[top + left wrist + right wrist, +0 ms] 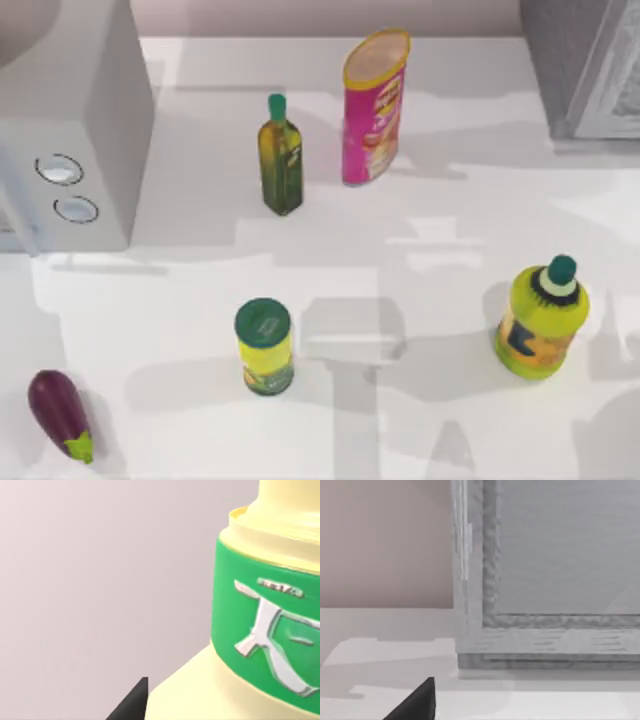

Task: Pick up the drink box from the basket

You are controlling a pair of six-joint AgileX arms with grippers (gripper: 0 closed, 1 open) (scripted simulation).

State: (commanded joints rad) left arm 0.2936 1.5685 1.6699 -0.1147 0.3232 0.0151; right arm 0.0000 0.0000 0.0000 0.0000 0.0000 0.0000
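Top view gives us the oil bottle (280, 168) upright on the worktop (440, 250); left wrist view puts the drink box (260, 630) right against our left tool (131, 705), presumably for grasping, its spread untellable; right wrist view faces a grey cabinet (550, 580).

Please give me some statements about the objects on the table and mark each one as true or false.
1. The dark green glass oil bottle stands upright beside the pink snack tube. True.
2. The purple eggplant lies at the table's right side. False: it lies at the near left corner.
3. The short yellow can with a green lid lies on its side. False: it stands upright.
4. The left wrist view shows a pale yellow container with a green band close up. True.
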